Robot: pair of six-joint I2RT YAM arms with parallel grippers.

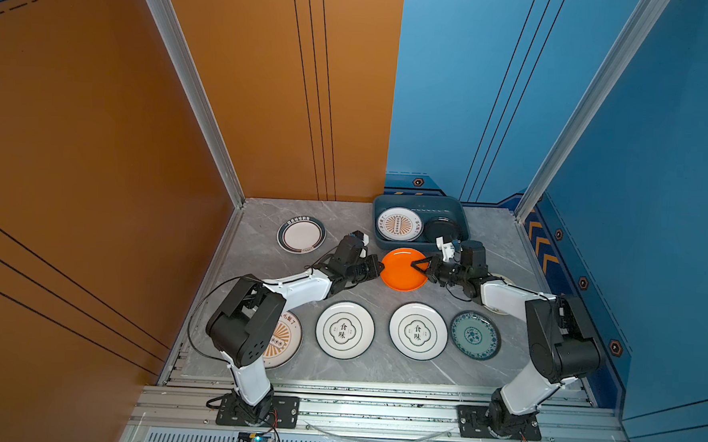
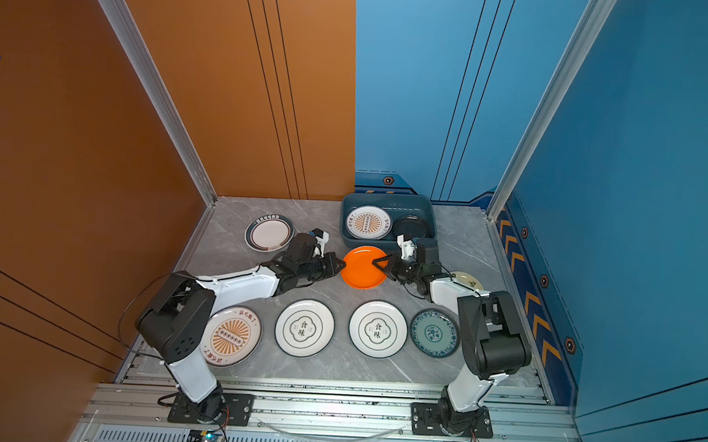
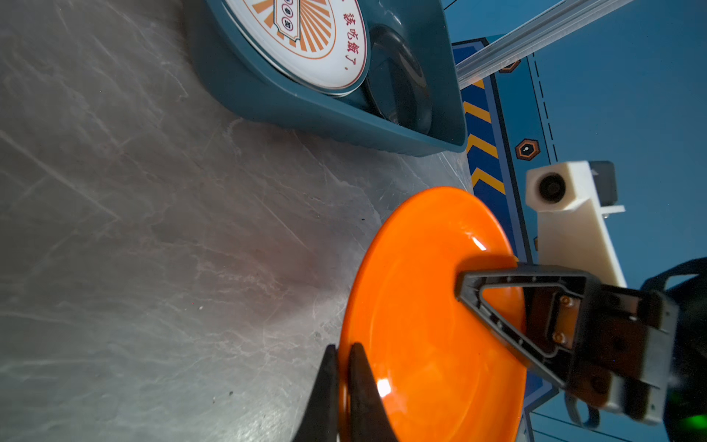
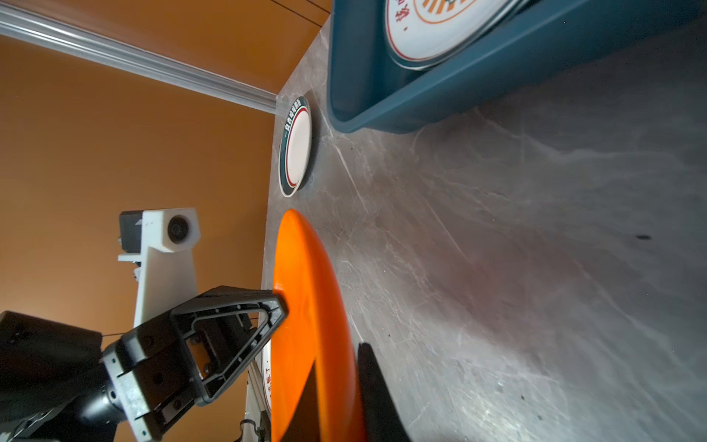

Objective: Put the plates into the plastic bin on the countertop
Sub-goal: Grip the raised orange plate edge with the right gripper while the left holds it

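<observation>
The left pincer [image 1: 382,268] and right pincer [image 1: 414,266] each clamp narrowly on opposite rims of the orange plate [image 1: 401,277]. Its far edge is near the bin [image 1: 388,244], with open countertop [image 1: 365,294] in front.

Orange plate [image 1: 399,274]; teal bin [image 1: 397,244]; grey marble countertop [image 1: 377,373].

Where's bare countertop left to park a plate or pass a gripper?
Free: back strip between the dark-rimmed plate and the plastic bin; back right corner beside the bin; the countertop strip in front of the emblem plates. Crowded: the front row, the middle around the orange plate, the bin's floor.
</observation>
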